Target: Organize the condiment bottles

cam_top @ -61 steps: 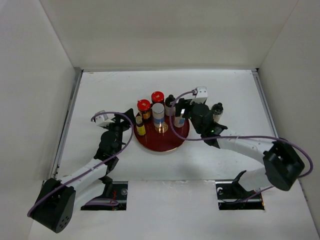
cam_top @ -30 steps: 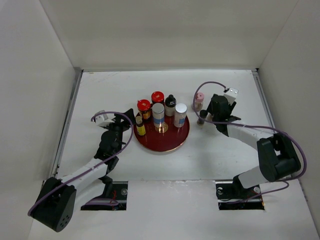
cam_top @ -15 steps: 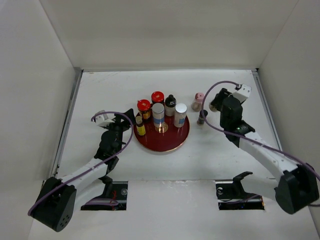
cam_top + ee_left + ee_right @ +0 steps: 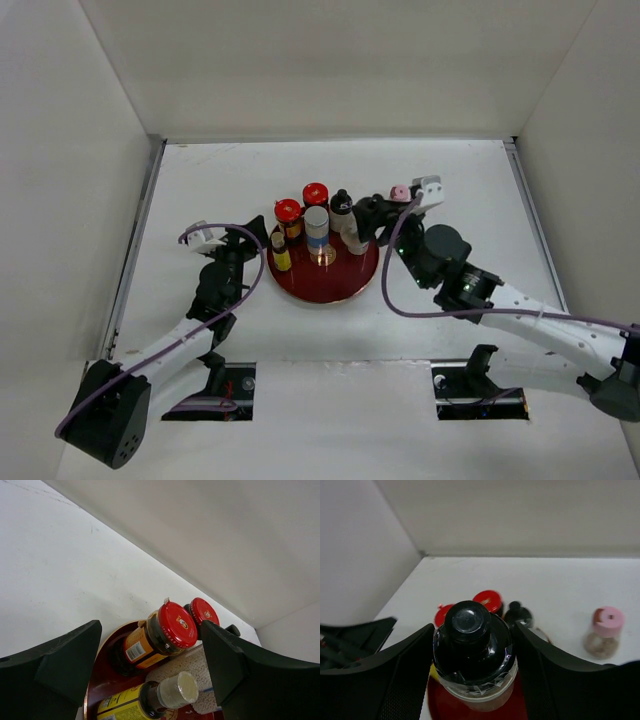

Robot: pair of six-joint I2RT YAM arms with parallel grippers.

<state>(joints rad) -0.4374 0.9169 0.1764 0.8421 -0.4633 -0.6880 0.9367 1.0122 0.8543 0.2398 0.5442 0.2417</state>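
Currently right pincer (image 4: 472, 672) clamps black-capped bottle (image 4: 469, 630) over tray (image 4: 330, 287), right side; left pincer (image 4: 150, 642) spread wide at tray's left edge.

Glossy dark red on the round tray (image 4: 335, 288). Bright red lids, each with a small gold emblem, on the nearer dark jar (image 4: 170, 630) and the farther dark jar (image 4: 202, 612); orange label with white print on the nearer. Yellow label and pale silvery cap on the slim bottle (image 4: 150, 700). Speckled white with a blue band on the blue-banded jar (image 4: 187, 662). Black cap under clear film on the gripped bottle (image 4: 470, 655). Pink cap over brownish speckled contents on the small bottle (image 4: 603, 630). Matte black on the left claw (image 4: 151, 625) and the right claw (image 4: 472, 627). Purple on the cables (image 4: 383, 280). Plain white on the surface (image 4: 220, 180).
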